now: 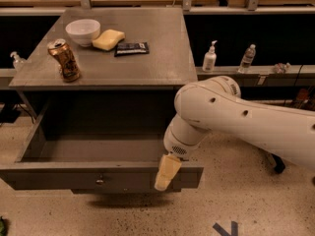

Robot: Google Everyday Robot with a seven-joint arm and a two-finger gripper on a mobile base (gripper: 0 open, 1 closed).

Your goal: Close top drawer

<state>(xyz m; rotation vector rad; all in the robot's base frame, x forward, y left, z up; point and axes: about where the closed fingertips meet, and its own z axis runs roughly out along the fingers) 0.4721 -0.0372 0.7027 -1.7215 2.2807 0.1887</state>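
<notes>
The top drawer [59, 178] stands pulled well out from under the desk [147, 68], its tall flat front panel facing the camera low in the view and its grey inside bare as far as can be seen. At the far left its side wall runs back into the dark opening. It looks like stiff sheet metal that should not flex under a push and should travel straight on its runners. Being wide and deep, it is probably fairly heavy, though with nothing in it it ought to roll without much effort. Above, on the desk, a can [64, 60], a bowl [82, 31], a sponge [109, 39] and a dark packet [131, 48] lie loose. A hard slam might jolt them, the upright can most of all. At the middle of the panel sits 1 small round knob [100, 181], smooth and likely slippery, good for pulling but not needed for closing. Pressing flat on the panel close to that knob seems best, since a shove far out at 1 end could skew so wide a drawer and make it bind. Further right, the gripper [166, 173] hangs pointing downward in front of the panel, towards its right end. It holds nothing, and is open; whether it is touching the panel cannot be told. The white arm [246, 122] reaches in from the right.
</notes>
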